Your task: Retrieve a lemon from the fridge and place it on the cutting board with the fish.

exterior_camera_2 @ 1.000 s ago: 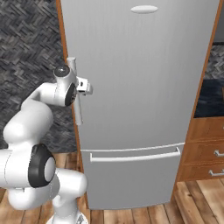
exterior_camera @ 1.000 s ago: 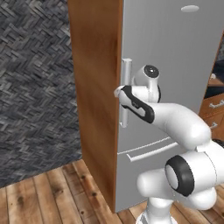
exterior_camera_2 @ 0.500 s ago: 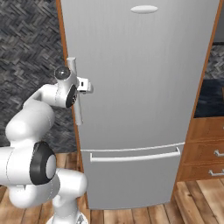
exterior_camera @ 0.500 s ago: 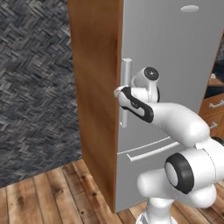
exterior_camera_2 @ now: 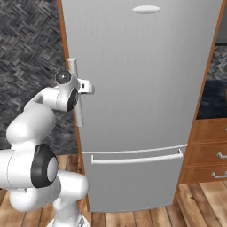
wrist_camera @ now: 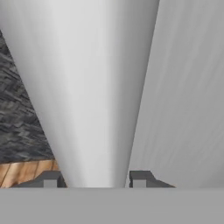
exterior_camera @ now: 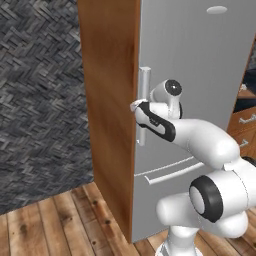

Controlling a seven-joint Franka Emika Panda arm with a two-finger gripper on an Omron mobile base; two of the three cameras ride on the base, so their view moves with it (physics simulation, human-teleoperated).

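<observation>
Left base view: the fridge (exterior_camera: 200,75), tall and silver-grey, fills the centre and right of the frame with its door shut; a wood-brown side panel (exterior_camera: 107,100) runs down its left flank. The vertical cylindrical handle (exterior_camera: 143,80) stands at the door's left edge, in the middle of the frame, and the gripper (exterior_camera: 137,106) sits on it about halfway down. Hand view: the handle (wrist_camera: 87,87) rises as a broad pale column from bottom centre, with one dark fingertip (wrist_camera: 50,178) against its left side and the other against its right, so the jaws are clamped on the handle. Right base view: the fridge (exterior_camera_2: 146,88) occupies the centre, the handle (exterior_camera_2: 75,73) at upper left, the gripper (exterior_camera_2: 84,86) at it; the lower drawer's bar handle (exterior_camera_2: 137,156) lies across the lower centre. Wooden drawers (exterior_camera_2: 208,155) with small metal pulls stand at right. A dark woven-pattern wall (exterior_camera: 40,100) covers the left of the left base view, above a plank wood floor (exterior_camera: 50,225). The lemon and the cutting board cannot be located.
</observation>
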